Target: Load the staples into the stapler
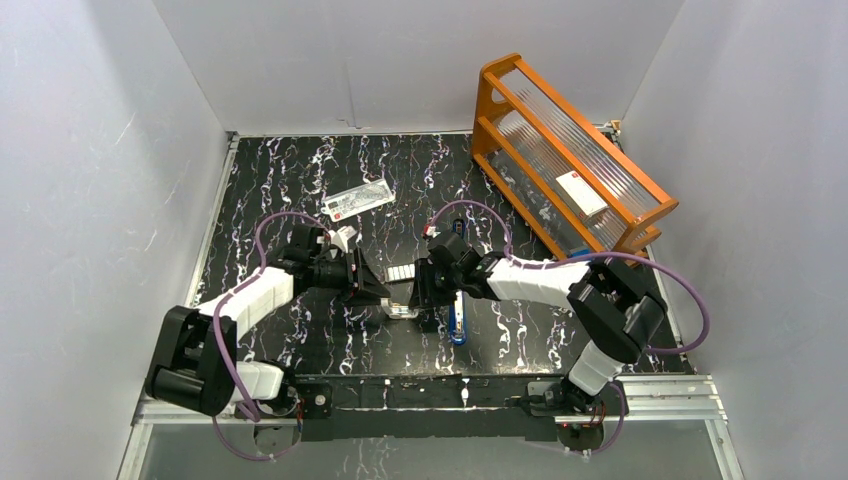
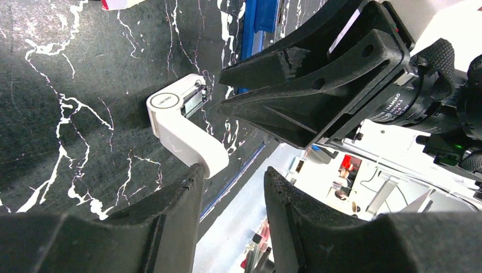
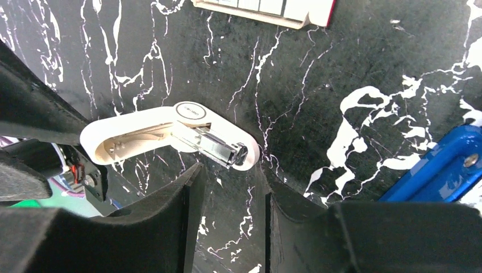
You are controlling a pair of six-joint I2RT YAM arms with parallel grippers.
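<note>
The left gripper (image 2: 233, 170) reaches in low over the black marbled table (image 1: 280, 170), its jaws apart with a clear gap between them. The tip of one finger (image 2: 190, 182) sits right at the end of the small white-silver stapler (image 2: 182, 128); I cannot tell whether they touch. The stapler lies flat in the middle of the table near the front edge, between the two grippers. Just behind it, also between the grippers, the staples (image 1: 400, 272) rest flat on the table as a small grey rectangle, held by neither. The right gripper (image 3: 231, 170) faces the left one from the other side of the stapler, its jaws likewise spread and closed on nothing, their tips just short of the stapler's metal end. A blue tool lies on the table just right of the stapler, beside the right gripper, untouched. At the far right stands an orange rack (image 1: 490, 95), tilted.
</note>
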